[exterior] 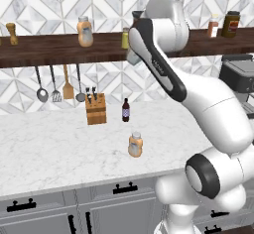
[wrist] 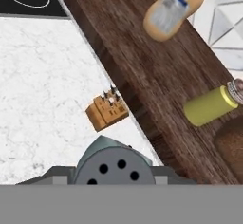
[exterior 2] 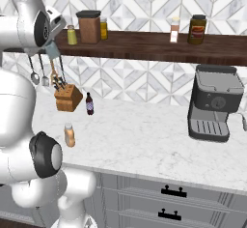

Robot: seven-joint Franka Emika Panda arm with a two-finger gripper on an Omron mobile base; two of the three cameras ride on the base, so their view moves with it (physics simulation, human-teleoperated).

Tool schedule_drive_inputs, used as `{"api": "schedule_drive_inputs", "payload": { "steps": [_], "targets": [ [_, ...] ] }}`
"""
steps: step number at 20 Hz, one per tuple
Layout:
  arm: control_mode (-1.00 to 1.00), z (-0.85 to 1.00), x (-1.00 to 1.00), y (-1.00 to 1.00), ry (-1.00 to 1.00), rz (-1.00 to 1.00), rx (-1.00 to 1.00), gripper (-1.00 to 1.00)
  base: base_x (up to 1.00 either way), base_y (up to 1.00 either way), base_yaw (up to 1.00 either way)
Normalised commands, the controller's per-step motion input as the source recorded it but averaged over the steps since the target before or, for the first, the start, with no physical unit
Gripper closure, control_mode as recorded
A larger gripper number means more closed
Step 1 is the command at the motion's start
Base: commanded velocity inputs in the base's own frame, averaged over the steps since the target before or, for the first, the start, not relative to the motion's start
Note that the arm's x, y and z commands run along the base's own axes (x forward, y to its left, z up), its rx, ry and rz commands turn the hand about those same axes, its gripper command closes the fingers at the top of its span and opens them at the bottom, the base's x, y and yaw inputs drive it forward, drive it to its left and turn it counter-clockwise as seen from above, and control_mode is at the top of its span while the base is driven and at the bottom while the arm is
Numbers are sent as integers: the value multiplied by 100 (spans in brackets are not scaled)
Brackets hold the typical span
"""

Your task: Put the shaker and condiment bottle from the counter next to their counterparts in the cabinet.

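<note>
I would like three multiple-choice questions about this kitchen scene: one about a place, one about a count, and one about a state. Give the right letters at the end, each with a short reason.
1. Where does the yellow-green shaker stand?
A. on the shelf
B. on the knife block
C. on the coffee machine

2. How many squat orange-tan bottles show in the left base view?
A. one
B. two
C. four

3. What is the state of the pale blue-grey shaker?
A. standing on the shelf
B. held in the gripper, off the shelf
C. lying on the coffee machine

Answers:
1 A: it stands on the dark plank.
2 B: one is on the shelf and one on the counter.
3 B: in the hand view its holed cap sits between the finger tips, and it hangs in front of the shelf edge.
</note>
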Motion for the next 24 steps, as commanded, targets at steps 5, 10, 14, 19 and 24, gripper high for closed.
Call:
{"api": "schedule_drive_inputs", "payload": {
  "steps": [5,10,14,19,24],
  "targets": [
    [-100,14,49,15,0,6,-3,100,0,0,0],
    [-100,19,46,15,0,7,0,100,0,0,0],
    [-100,5,56,6,0,3,-6,100,0,0,0],
    [-100,0,44,10,0,1,-15,100,0,0,0],
    [-100,0,32,16,0,8,-4,100,0,0,0]
  ]
}}
